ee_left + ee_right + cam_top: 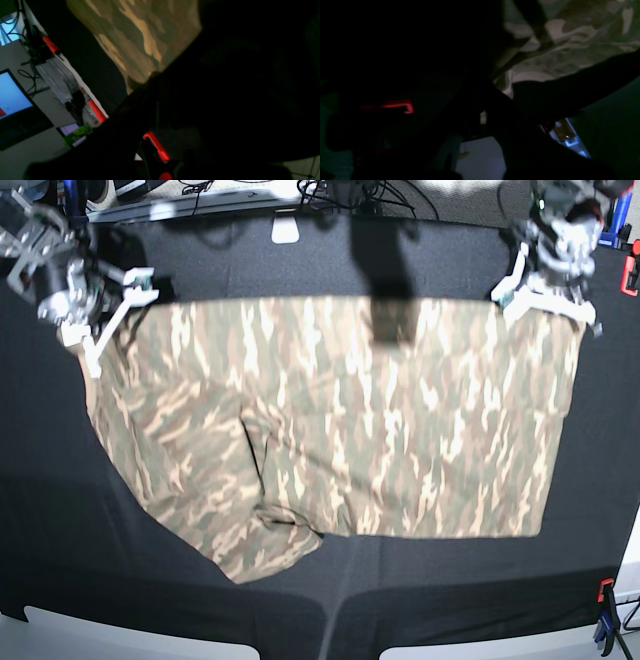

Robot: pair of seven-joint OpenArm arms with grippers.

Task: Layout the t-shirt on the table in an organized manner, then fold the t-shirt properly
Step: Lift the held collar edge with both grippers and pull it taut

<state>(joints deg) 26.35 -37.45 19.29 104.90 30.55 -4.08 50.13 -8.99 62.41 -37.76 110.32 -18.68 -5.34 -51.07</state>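
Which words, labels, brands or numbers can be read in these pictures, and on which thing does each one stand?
None can be read.
The t-shirt carries only camouflage print, no text.
The lit screen in the left wrist view is too blurred to read.
The table shows no label.

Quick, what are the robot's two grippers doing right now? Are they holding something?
Left gripper: closed, pinching one far corner of the soft camouflage-print t-shirt.
Right gripper: closed, pinching the other far corner of the shirt.
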